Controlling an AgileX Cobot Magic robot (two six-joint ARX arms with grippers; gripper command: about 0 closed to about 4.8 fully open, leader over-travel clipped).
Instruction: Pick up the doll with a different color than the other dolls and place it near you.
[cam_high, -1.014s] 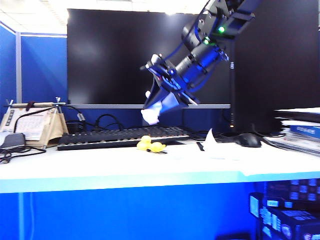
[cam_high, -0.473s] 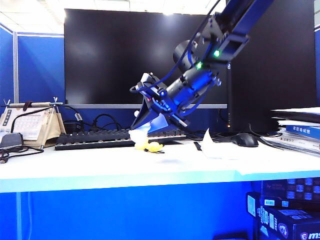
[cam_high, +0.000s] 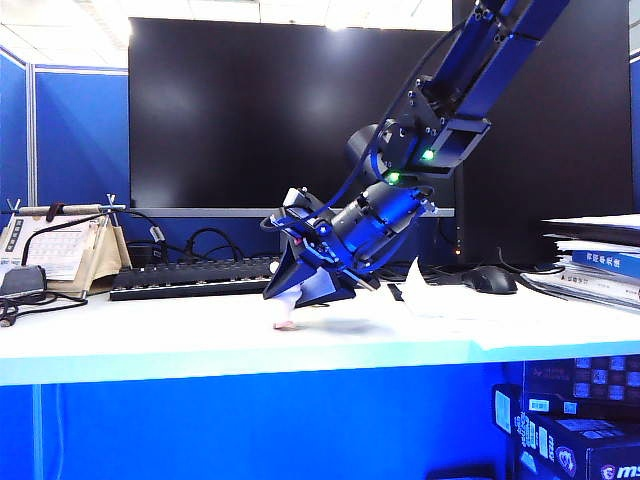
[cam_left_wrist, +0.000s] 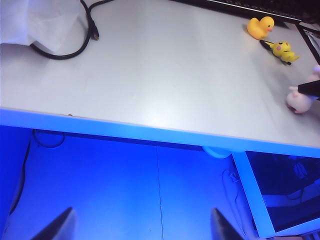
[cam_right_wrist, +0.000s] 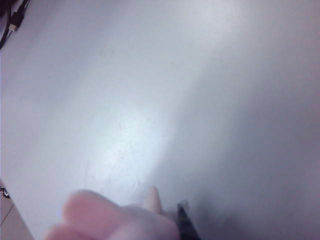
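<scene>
The doll with a different color (cam_high: 287, 322), cream with pink, hangs at or just above the white table (cam_high: 150, 335) near its front edge. My right gripper (cam_high: 293, 303) points down and is shut on it. The left wrist view shows this doll (cam_left_wrist: 300, 100) under a dark fingertip (cam_left_wrist: 307, 88). Up close it is a pink blur (cam_right_wrist: 115, 222) in the right wrist view. The other dolls, a yellow duck (cam_left_wrist: 261, 27) and a pointy-eared yellow figure (cam_left_wrist: 284, 50), stand farther back; in the exterior view the gripper hides them. My left gripper (cam_left_wrist: 141, 231) hangs open off the table's front, holding nothing.
A black keyboard (cam_high: 190, 278) and big monitor (cam_high: 290, 110) stand behind. A pointed crumpled white paper (cam_high: 425, 290), a mouse (cam_high: 490, 281) and stacked papers (cam_high: 600, 265) are at the right, a desk calendar (cam_high: 60, 250) at the left. A black cable (cam_left_wrist: 75, 47) loops on the table.
My right arm has come down and toward the table's front edge with the doll, from above the keyboard to the table surface. The left gripper has not moved.
</scene>
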